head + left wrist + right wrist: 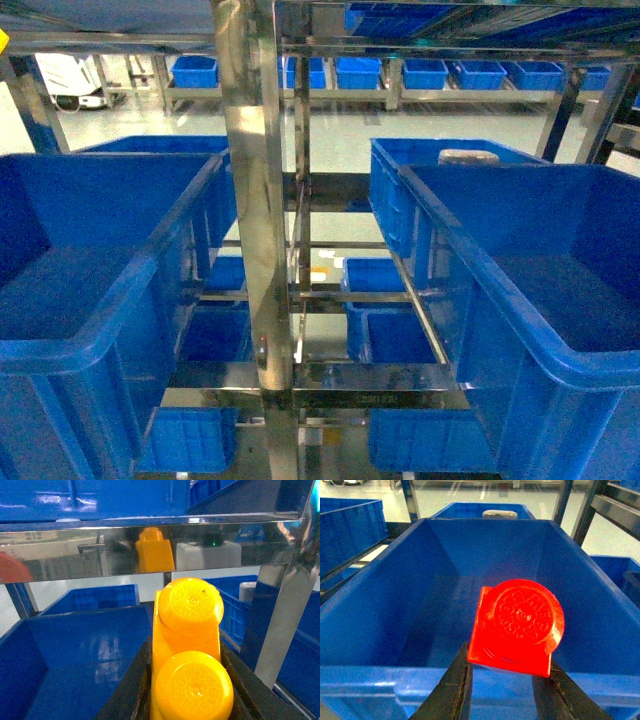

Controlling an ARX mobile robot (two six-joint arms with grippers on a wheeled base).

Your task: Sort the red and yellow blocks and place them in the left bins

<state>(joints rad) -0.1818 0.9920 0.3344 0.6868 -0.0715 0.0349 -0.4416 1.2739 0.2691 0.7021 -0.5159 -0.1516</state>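
The yellow block (pixel 190 650) is clamped studs-up in the left pincer (pixel 187 695) before a left bin (pixel 90 645), while the red block (pixel 517 627) is gripped likewise by the right pincer (pixel 502 690) above another blue tub (pixel 485 575), each apparently held ready for release.

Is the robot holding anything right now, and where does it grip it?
Yes. The left gripper clamps the yellow block by its two long sides; the right gripper pinches the red block by its lower edges.
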